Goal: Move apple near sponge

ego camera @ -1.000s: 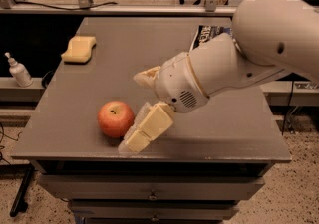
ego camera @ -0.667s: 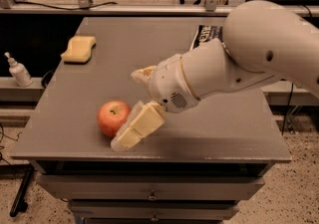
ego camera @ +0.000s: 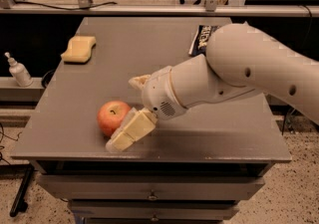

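Observation:
The red-orange apple sits on the grey table near its front left. The pale yellow sponge lies at the far left of the table, well away from the apple. My gripper is low at the apple's right side and is open. Its near cream finger lies along the apple's front right, touching or almost touching it. The far finger shows behind the apple to the right. The apple's right side is partly covered by the near finger.
A dark snack bag lies at the table's far right, partly behind my arm. A white pump bottle stands on a lower ledge left of the table. The table's front edge is just below the apple.
My gripper has moved left and lower, so its fingers now reach around the apple's right side. The apple and the sponge have stayed in place.

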